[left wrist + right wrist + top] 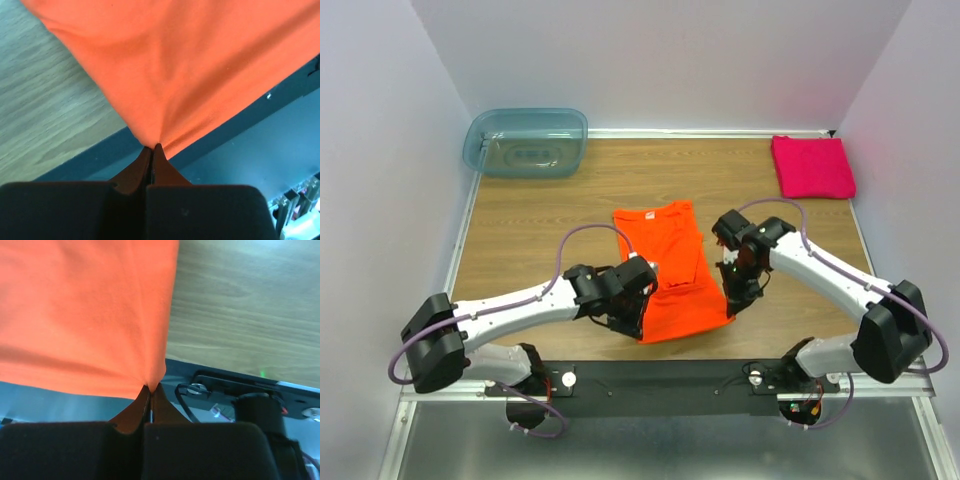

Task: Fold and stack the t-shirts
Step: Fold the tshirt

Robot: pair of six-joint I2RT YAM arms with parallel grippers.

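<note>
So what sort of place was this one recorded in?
Probably a robot lab cell, not a home: bare white walls enclose a wooden table, with the left arm and right arm bolted to a black rail.

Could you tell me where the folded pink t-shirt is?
Top view: the folded magenta-pink t-shirt lies in the table's far right corner, apart from the orange t-shirt.

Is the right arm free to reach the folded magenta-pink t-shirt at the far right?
Probably not yet: the right gripper is shut on the bright orange t-shirt. The tabletop between it and the folded magenta-pink t-shirt looks bare.
</note>
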